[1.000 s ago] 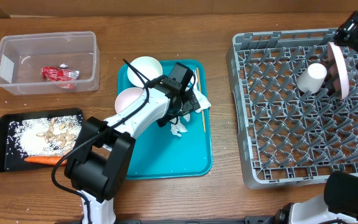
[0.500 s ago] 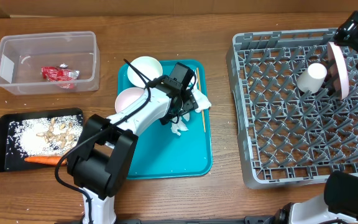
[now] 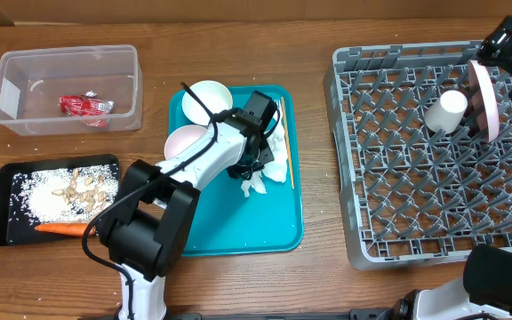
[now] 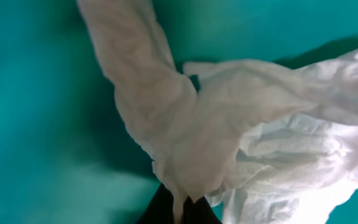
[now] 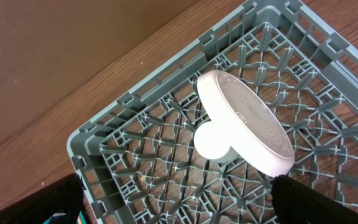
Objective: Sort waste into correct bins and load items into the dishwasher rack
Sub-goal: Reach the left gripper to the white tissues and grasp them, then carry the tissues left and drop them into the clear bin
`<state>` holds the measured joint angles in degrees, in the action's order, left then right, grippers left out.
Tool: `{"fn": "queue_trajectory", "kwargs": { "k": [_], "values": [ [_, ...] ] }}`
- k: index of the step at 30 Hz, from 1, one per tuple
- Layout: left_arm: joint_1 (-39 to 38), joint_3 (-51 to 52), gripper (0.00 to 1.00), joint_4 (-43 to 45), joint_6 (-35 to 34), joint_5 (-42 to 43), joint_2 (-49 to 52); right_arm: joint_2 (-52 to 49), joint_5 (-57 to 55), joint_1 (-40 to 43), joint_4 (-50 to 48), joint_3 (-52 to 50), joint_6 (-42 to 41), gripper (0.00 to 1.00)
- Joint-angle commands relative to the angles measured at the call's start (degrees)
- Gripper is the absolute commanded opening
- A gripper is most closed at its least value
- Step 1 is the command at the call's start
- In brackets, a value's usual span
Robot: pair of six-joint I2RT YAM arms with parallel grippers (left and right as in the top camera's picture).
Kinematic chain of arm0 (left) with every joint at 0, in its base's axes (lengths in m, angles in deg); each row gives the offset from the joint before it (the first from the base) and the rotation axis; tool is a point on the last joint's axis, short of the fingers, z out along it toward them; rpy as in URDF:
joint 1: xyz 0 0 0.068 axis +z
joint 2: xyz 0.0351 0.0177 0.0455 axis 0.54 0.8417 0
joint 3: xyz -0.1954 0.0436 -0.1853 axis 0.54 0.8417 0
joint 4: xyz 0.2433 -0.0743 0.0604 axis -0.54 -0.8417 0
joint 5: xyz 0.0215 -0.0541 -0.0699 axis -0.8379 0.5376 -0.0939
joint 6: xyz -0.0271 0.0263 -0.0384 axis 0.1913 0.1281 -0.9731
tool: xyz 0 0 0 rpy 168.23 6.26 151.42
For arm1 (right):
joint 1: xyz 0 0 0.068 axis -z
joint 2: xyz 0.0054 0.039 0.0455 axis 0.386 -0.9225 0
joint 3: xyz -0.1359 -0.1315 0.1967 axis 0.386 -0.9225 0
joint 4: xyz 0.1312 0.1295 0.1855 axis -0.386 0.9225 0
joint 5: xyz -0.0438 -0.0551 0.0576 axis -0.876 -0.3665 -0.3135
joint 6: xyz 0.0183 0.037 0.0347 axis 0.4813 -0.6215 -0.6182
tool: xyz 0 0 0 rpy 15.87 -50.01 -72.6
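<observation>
Wrapper (image 3: 84, 106) in tub (image 3: 69, 51); carrot (image 3: 60, 228), scraps (image 3: 83, 185) in black tray (image 3: 7, 171); plate (image 3: 485, 98), cup (image 3: 445, 110) in rack (image 3: 398, 204). Still to do: bowls (image 3: 207, 96), stick (image 3: 284, 111), napkins (image 3: 260, 182). Left tool (image 4: 174, 208) clamped on napkins; right tool (image 5: 182, 200) apart, empty.

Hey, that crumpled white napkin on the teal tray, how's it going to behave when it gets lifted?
Probably floppy: in the left wrist view the napkin hangs in soft, thin folds. Likely very light, so it should lift easily, but its loose tails may trail. Paper this thin could tear if tugged hard.

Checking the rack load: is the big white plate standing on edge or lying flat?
On edge: the plate stands tilted between the dishwasher rack pegs, beside the cup.
</observation>
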<state>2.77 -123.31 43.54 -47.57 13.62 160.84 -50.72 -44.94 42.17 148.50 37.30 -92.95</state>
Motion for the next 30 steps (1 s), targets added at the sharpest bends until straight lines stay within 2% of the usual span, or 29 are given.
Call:
{"fn": "queue_trajectory", "kwargs": {
  "k": [1, 8, 14, 17, 22, 30],
  "values": [
    [-0.1, -5.9, 0.04, -6.5, 2.5, -0.3, 1.3, 0.4, -0.4, 0.2, -0.2, 0.2, -0.4, 1.00],
    [0.0, -23.5, 0.04, -24.6, 5.0, -0.4, 0.4, 0.4, -0.4, 0.2, -0.2, 0.2, -0.4, 1.00],
    [2.1, -36.5, 0.04, -32.8, 8.8, -0.5, 0.2, 0.4, -0.4, 0.2, -0.2, 0.2, -0.4, 1.00],
    [6.0, -42.2, 0.04, -36.2, 10.0, -0.6, 0.2, 0.4, -0.3, 0.2, -0.2, 0.2, -0.4, 1.00],
    [15.1, -47.1, 0.04, -37.7, 10.0, -0.6, 0.2, 0.4, -0.3, 0.2, -0.2, 0.2, -0.4, 1.00],
    [32.7, -47.2, 0.04, -30.7, 9.9, -0.6, 0.2, 0.4, -0.3, 0.2, -0.2, 0.2, -0.4, 1.00]
  ]
}}
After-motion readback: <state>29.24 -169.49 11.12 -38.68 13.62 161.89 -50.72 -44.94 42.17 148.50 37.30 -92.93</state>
